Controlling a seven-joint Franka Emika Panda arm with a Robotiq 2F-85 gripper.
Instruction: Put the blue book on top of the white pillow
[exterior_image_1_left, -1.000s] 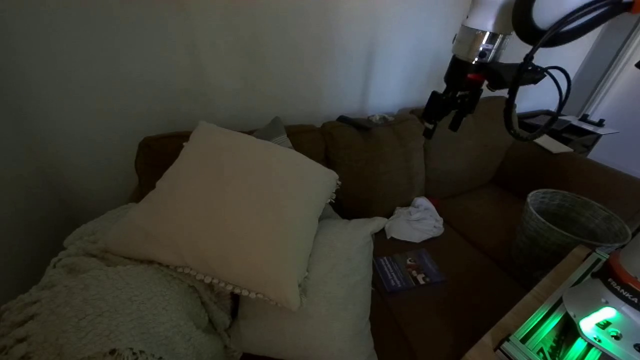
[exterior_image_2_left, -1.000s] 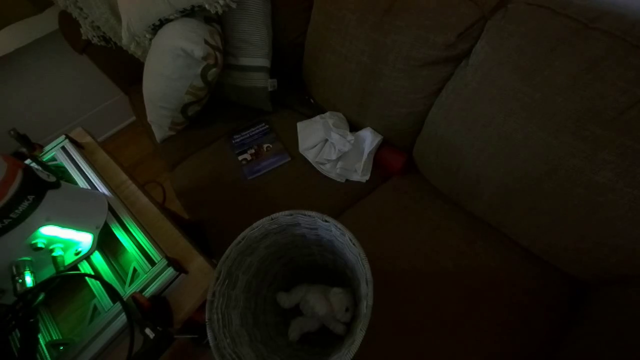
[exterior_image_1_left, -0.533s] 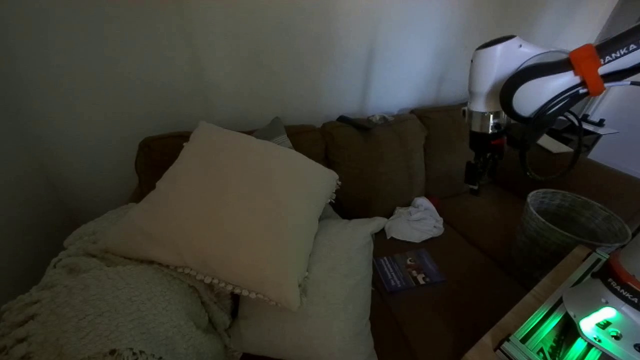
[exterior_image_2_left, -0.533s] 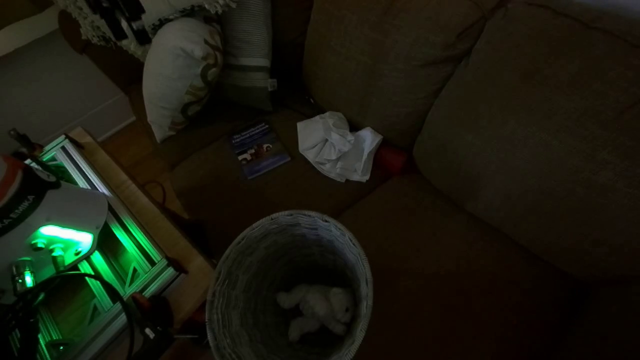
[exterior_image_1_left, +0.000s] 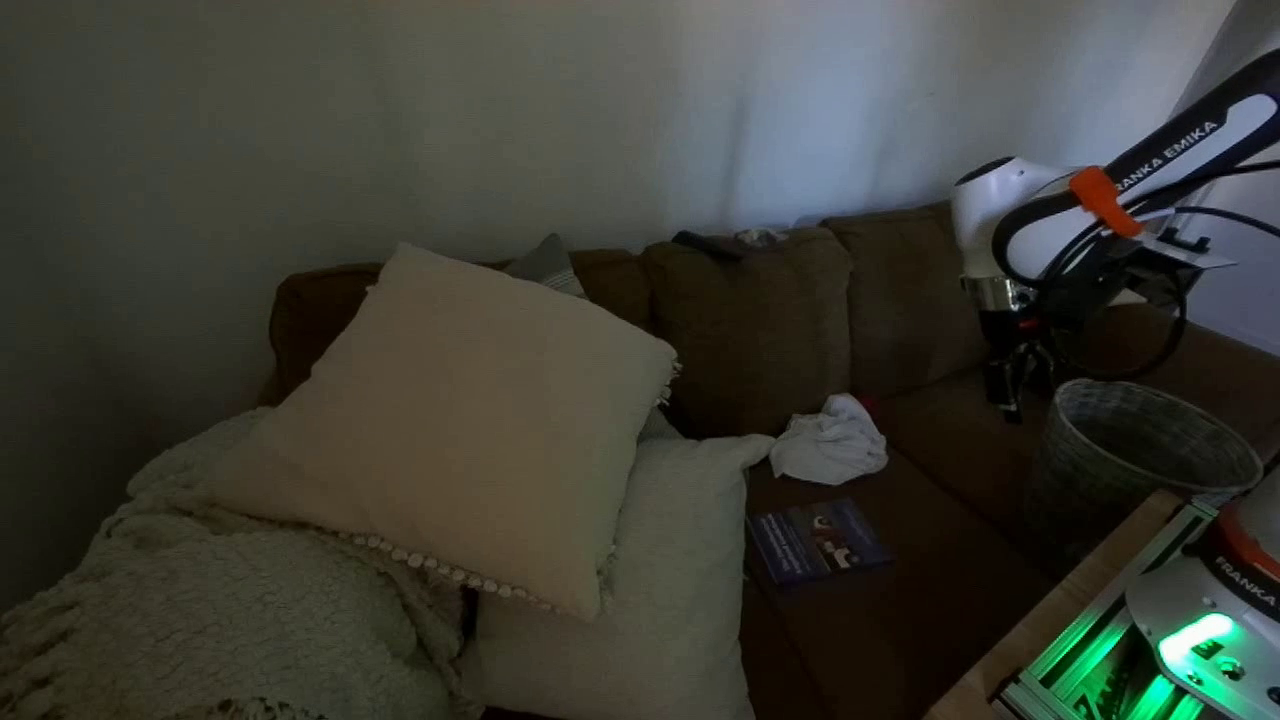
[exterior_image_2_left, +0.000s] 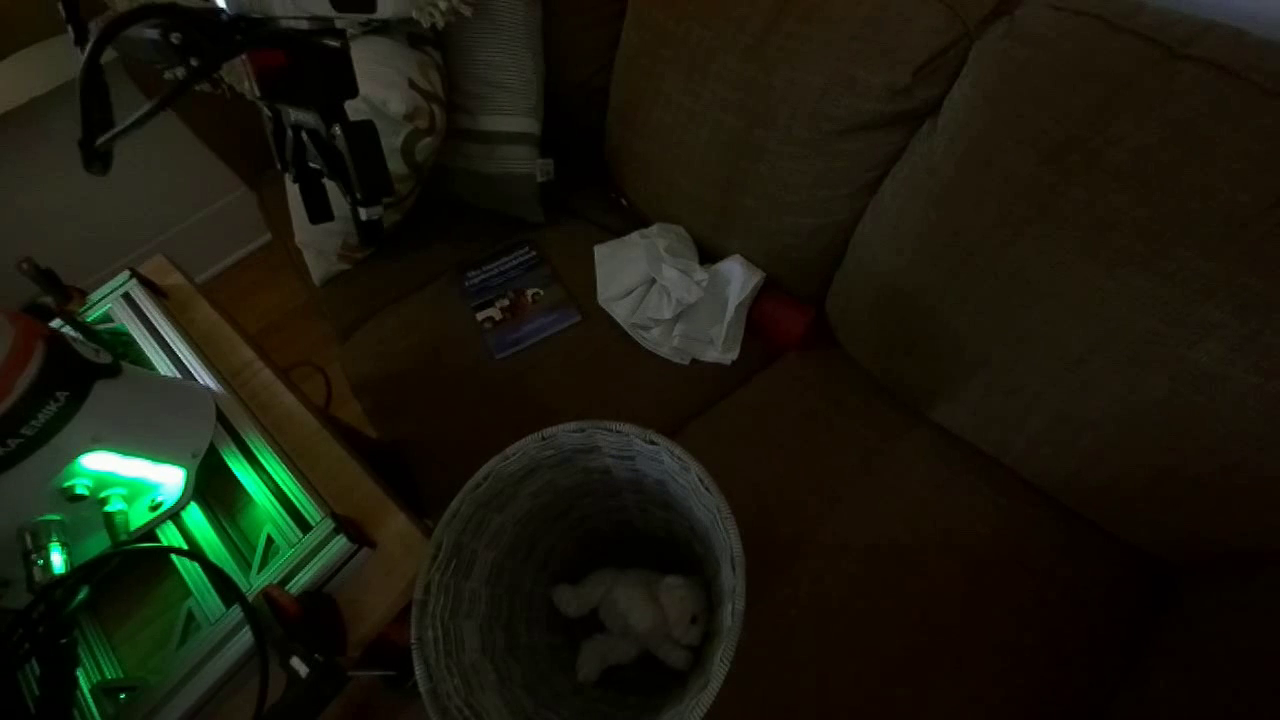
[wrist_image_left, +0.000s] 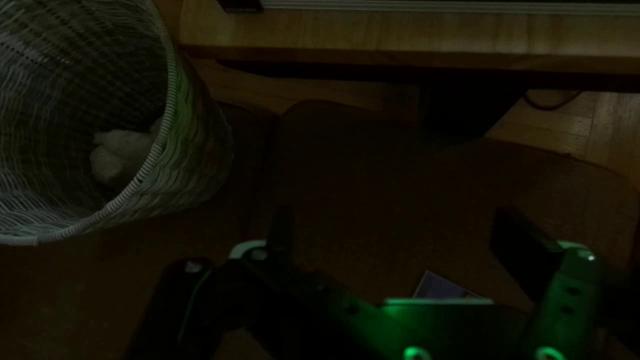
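The blue book (exterior_image_1_left: 818, 542) lies flat on the brown couch seat, and it also shows in an exterior view (exterior_image_2_left: 520, 300). In the wrist view only a corner of the book (wrist_image_left: 440, 288) shows; the gripper body hides the rest. A large white pillow (exterior_image_1_left: 460, 430) leans on top of another white pillow (exterior_image_1_left: 650, 610) beside the book. A white pillow (exterior_image_2_left: 392, 80) in an exterior view is partly behind the arm. My gripper (exterior_image_1_left: 1012, 402) is open and empty, pointing down above the couch, apart from the book. It also shows in an exterior view (exterior_image_2_left: 345, 215) and the wrist view (wrist_image_left: 392, 220).
A wicker basket (exterior_image_2_left: 430, 590) with a white plush toy (exterior_image_2_left: 640, 615) inside stands close to the gripper. A white cloth (exterior_image_1_left: 830, 442) and a red object (exterior_image_2_left: 785, 320) lie near the book. The robot's wooden table edge (wrist_image_left: 400, 40) runs along the couch front.
My gripper has come down from high above the couch and moved toward the basket, entering an exterior view where it was hardly seen. The book and pillows have not moved.
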